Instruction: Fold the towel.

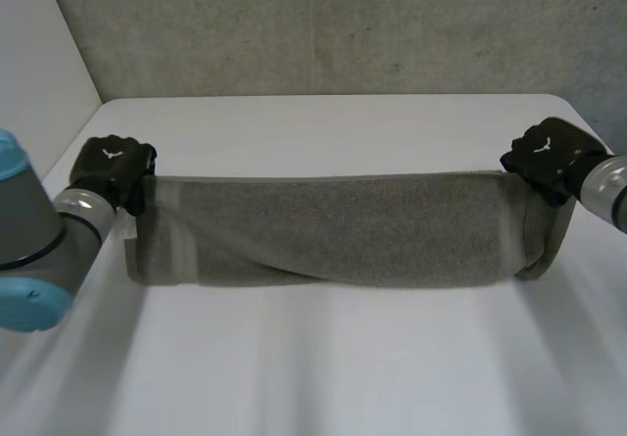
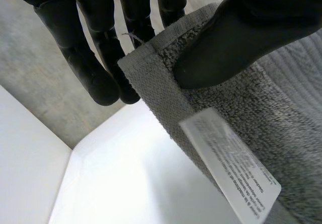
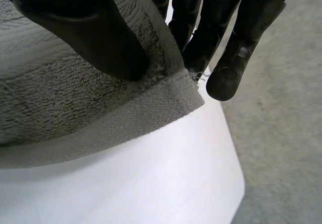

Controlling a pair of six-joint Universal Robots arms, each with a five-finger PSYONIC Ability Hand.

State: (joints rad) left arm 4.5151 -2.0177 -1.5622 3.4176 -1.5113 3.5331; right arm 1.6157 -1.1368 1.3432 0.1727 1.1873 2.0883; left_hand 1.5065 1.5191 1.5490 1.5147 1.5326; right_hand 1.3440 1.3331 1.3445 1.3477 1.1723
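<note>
Right now the left hand is pinching one upper corner of the grey-green towel, and the right hand is pinching the opposite upper corner. Between them the towel's long top edge is running nearly straight and taut across the far half of the white table.

The cloth is hanging down from that edge as a wide band. Along its lower part a second layer is showing, with a slanting crease crossing it. Whether the bottom edge is touching the table cannot be told from the head view.

In the left wrist view, the left thumb is pressing on the towel's near face just inside the corner. The left fingers are reaching down behind the cloth, so the corner is being clamped between them. A white care label is sticking out from the hem just below that thumb.

In the right wrist view, the right thumb is bearing on the towel's looped pile beside the woven border. The right fingers are lying behind the corner, gripping it the same way.

A concrete wall is standing behind the table.
</note>
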